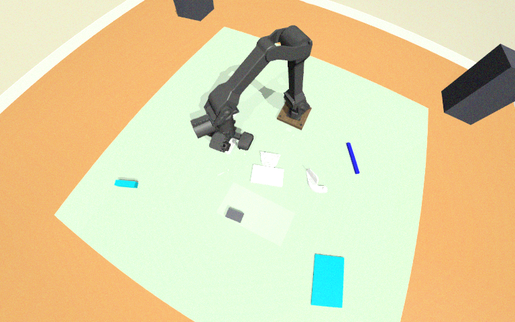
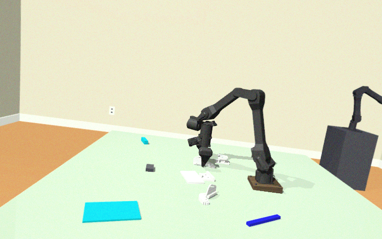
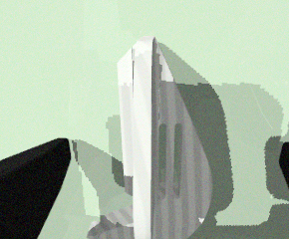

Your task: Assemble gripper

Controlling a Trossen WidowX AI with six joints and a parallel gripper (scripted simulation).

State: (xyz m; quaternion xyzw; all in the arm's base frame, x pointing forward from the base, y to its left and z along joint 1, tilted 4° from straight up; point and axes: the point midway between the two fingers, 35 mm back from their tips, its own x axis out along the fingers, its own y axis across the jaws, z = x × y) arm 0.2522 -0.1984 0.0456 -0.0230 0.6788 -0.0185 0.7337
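Observation:
My gripper [image 1: 232,144] [image 2: 204,163] [image 3: 174,150] is open, pointing down with its fingers astride one white jaw [image 1: 230,147] [image 2: 197,160] [image 3: 143,124]. That jaw's thin edge faces up, and neither fingertip touches it in the wrist view. The other white jaw [image 1: 312,180] [image 2: 211,192] lies apart, toward the blue bar. Between them lies a white flat rectangle [image 1: 267,175] [image 2: 191,177] with a smaller white trapezoid piece [image 1: 269,158] [image 2: 207,176] at its edge. Another white part [image 2: 222,159] lies behind the gripper, hidden by the arm in the top view. I cannot tell which is base or housing plate.
A dark block [image 1: 234,215] [image 2: 149,168], a cyan slab [image 1: 327,280] [image 2: 111,211], a small cyan block [image 1: 126,183] [image 2: 144,141] and a blue bar [image 1: 352,157] [image 2: 263,220] lie around the parts. A dark pedestal [image 1: 487,89] [image 2: 346,160] stands beyond the mat.

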